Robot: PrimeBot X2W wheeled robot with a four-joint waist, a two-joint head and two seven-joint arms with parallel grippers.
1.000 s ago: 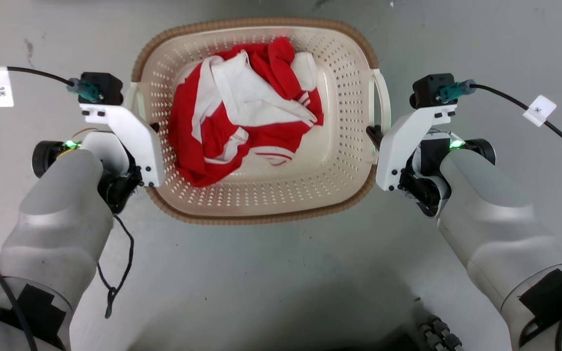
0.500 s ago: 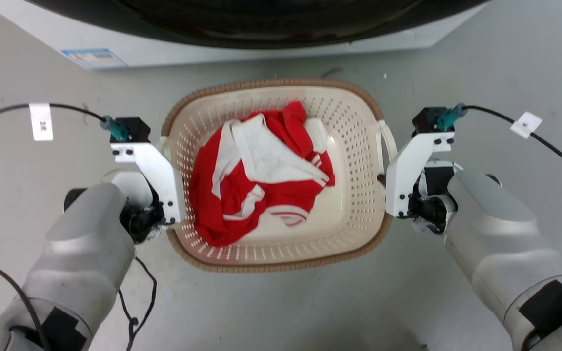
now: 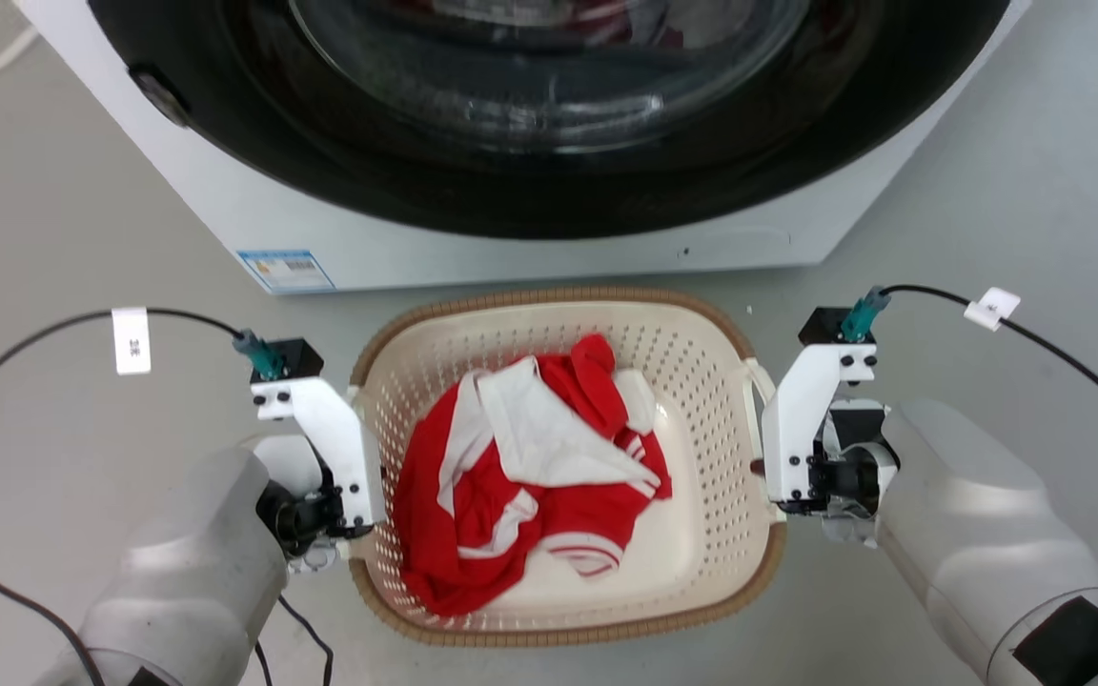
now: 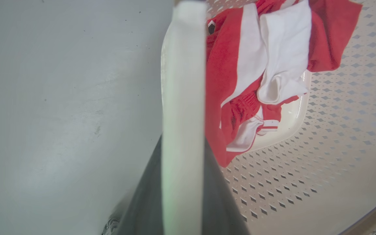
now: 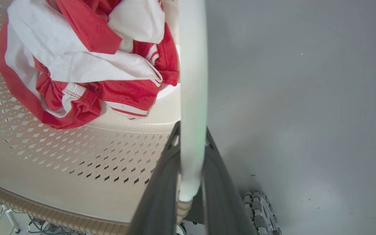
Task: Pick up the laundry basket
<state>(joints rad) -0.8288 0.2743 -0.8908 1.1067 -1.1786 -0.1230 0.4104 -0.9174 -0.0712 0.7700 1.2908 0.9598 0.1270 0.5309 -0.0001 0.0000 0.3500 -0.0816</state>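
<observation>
The laundry basket (image 3: pixel 701 381), cream with perforated walls and a brown woven-look rim, sits between my two arms in the head view, with a red and white garment (image 3: pixel 530 467) crumpled inside. My left gripper (image 3: pixel 358 481) is at its left handle and my right gripper (image 3: pixel 761 467) at its right handle. In the left wrist view the white handle (image 4: pixel 183 81) runs between the dark fingers (image 4: pixel 147 205), with the left gripper (image 4: pixel 183 143) shut on it. In the right wrist view the right gripper (image 5: pixel 191 130) is likewise shut on the other handle (image 5: pixel 193 81).
A white washing machine (image 3: pixel 320 229) with a dark round door (image 3: pixel 549 105) stands right behind the basket. Grey floor (image 3: pixel 1035 191) lies on both sides. Black cables (image 3: pixel 34 333) loop from each wrist. A wheel of my base (image 5: pixel 261 212) shows under the right handle.
The whole head picture has shifted, so the camera moved: the washing machine has come into view and the basket sits lower and smaller. Both grippers keep their hold on the handles.
</observation>
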